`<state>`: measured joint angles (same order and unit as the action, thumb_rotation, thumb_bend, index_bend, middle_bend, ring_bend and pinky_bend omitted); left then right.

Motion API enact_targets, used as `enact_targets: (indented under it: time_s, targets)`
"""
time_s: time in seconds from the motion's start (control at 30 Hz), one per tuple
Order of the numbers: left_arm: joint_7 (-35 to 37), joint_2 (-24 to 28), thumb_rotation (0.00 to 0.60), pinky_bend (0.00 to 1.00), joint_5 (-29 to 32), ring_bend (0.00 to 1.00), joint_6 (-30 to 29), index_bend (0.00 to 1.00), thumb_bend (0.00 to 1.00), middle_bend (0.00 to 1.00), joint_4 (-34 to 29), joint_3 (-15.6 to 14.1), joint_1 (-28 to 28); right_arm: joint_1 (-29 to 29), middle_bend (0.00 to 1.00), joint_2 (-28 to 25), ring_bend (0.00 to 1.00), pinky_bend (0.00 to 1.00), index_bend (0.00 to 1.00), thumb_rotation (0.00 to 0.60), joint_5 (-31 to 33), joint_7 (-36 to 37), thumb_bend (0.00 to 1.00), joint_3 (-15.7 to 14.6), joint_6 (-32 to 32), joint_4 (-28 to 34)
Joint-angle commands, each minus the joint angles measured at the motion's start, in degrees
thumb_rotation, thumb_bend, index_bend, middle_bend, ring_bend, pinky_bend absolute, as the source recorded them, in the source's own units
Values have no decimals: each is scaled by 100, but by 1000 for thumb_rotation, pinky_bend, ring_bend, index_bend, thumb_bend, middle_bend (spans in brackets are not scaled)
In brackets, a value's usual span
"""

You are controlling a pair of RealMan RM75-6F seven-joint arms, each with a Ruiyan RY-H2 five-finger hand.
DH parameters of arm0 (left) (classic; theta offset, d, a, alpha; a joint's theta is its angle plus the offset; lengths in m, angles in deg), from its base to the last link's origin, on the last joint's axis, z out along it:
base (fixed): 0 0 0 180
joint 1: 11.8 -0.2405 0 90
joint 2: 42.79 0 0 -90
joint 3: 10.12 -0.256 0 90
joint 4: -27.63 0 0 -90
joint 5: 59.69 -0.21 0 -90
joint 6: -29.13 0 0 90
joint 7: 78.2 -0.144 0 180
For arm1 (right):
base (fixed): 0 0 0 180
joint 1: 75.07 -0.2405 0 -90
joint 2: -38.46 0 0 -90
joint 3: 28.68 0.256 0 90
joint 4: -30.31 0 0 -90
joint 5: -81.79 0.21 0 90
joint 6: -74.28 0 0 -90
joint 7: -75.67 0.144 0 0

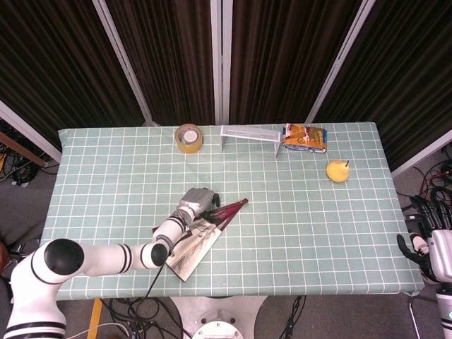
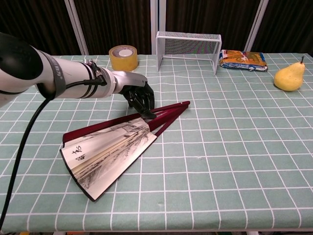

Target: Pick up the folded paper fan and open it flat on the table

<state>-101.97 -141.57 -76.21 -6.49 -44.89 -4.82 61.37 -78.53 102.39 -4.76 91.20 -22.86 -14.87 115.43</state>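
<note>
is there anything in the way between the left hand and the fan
Nothing visible. The left hand is already down at the paper fan, its fingertips at the dark red ribs near the pivot end. The tape roll, wire rack, snack packet and pear all sit farther back on the table.

Left hand (image 2: 138,94): silver-grey shell behind black fingers (image 2: 146,104). Forearm behind: glossy white tube, black bands, grey cuff near wrist. Black cable runs along forearm, hangs off behind. Large black rounded elbow housing further back.

Right hand (image 1: 432,248): silver-grey block body, black fingers (image 1: 418,208), white wrist behind, partly cropped by frame edge.
</note>
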Motion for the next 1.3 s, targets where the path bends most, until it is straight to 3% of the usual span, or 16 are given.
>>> enact_targets:
  time_s: [0.03, 0.33, 0.6, 0.93, 1.3]
  targets:
    - [-109, -66, 431, 276, 26, 158, -66, 369, 258, 253, 53, -48, 73, 2, 106, 1, 0, 0, 113, 600, 6, 9, 272, 3, 3, -7]
    - [-416, -216, 488, 279, -98, 167, -374, 443, 282, 298, -1, -137, 161, 30, 106, -21, 0, 0, 112, 600, 13, 90, 272, 9, -19, -6]
    - [-502, -272, 589, 281, -330, 227, -667, 512, 307, 367, -151, -76, 56, 65, 106, -31, 0, 0, 112, 600, -10, 151, 273, -1, -62, 17]
    - [-588, -186, 600, 326, -599, 298, -977, 574, 336, 446, -388, 19, -110, 92, 108, -39, 0, 0, 113, 600, -70, 177, 273, 8, -155, 49]
    - [-222, 564, 600, 412, -1193, 446, -1503, 654, 338, 593, -1570, 433, -510, 89, 108, -65, 0, 0, 113, 600, -176, 214, 272, 17, -241, 86]
